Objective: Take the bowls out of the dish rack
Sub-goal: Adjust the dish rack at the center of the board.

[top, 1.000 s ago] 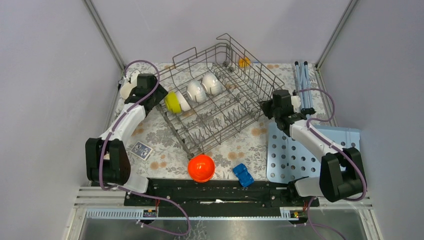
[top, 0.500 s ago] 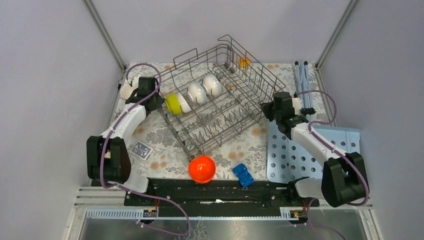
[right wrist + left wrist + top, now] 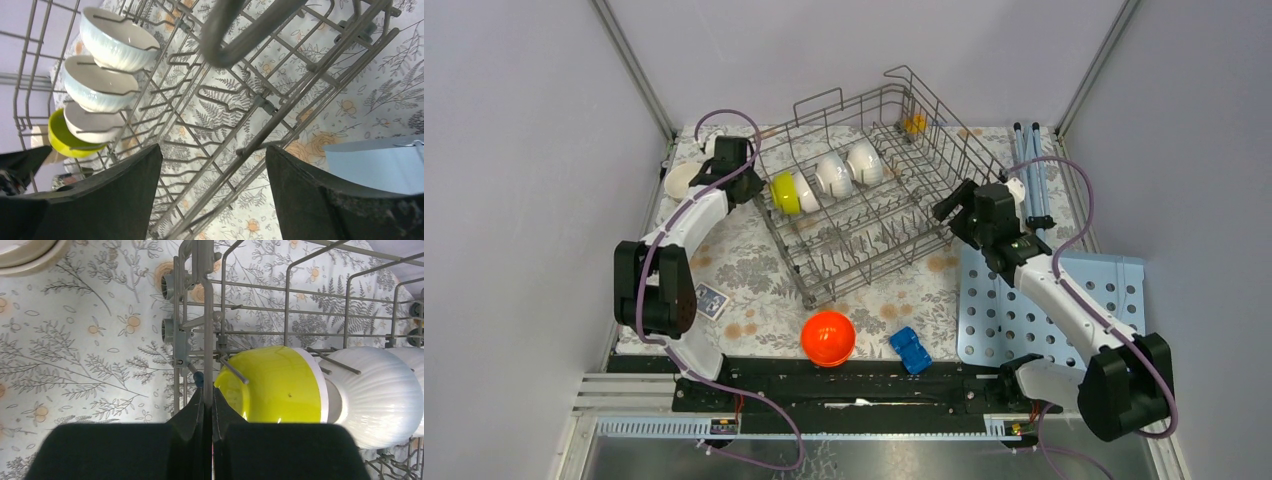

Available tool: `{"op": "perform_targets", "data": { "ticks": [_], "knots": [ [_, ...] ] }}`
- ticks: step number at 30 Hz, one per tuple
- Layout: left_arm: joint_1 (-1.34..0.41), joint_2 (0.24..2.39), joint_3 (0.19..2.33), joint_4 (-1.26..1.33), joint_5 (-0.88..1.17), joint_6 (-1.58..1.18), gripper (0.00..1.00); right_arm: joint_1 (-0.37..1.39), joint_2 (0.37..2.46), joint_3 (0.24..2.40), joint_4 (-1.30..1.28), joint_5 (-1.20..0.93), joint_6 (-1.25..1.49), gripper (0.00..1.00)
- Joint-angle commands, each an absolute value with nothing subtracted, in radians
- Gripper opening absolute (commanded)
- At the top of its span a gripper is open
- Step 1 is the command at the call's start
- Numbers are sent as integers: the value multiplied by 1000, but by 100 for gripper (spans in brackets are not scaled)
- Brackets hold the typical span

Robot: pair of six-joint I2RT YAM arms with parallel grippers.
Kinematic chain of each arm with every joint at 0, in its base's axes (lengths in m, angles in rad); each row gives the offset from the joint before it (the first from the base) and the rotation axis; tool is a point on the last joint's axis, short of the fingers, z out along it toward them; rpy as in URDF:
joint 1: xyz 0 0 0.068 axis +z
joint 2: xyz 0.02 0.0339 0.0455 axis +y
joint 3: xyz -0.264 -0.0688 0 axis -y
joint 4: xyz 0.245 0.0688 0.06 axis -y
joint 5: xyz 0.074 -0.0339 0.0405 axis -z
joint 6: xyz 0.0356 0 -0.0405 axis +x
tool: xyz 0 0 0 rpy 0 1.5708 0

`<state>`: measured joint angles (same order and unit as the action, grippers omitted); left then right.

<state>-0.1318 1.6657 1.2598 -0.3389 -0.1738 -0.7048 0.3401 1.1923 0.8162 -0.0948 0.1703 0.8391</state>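
The grey wire dish rack (image 3: 874,215) stands askew at mid-table, holding a yellow-green bowl (image 3: 784,192) and three white bowls (image 3: 832,175) on edge in a row. My left gripper (image 3: 746,182) is shut on an upright wire of the rack's left side (image 3: 208,340), right beside the yellow-green bowl (image 3: 272,385). At the rack's right side my right gripper (image 3: 949,212) is open, its fingers (image 3: 125,195) straddling the rack's rim wires without touching them. An orange bowl (image 3: 827,337) rests on the table in front. A beige bowl (image 3: 682,180) lies at the far left.
A blue toy car (image 3: 911,350) lies next to the orange bowl. A light-blue perforated board (image 3: 1064,310) covers the right side under my right arm. A card pack (image 3: 710,300) sits front left, blue rods (image 3: 1027,160) lie back right, and a small yellow item (image 3: 914,124) sits in the rack's far corner.
The left gripper has closed on the rack's side wire and the right gripper has opened off the rack. The rack has shifted right and back.
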Motion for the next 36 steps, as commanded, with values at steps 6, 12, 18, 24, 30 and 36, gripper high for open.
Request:
{"op": "perform_targets", "data": {
  "ticks": [6,12,18,24,30,36],
  "knots": [
    [-172,1685,1323,-193,-84,-718,0,354,1092,866,-201,173,673,99],
    [-172,1657,1314,-193,-70,-712,36,354,1001,859,-265,163,598,100],
    [-170,1595,1301,-227,-23,-715,65,354,901,864,-351,158,554,100],
    [-170,1481,1233,-260,-8,-731,83,354,819,871,-410,135,538,100],
    [-170,1341,1194,-319,51,-723,99,354,776,916,-431,45,522,100],
    [-170,1108,1073,-316,23,-723,99,354,722,871,-194,-163,552,100]
  ]
}}
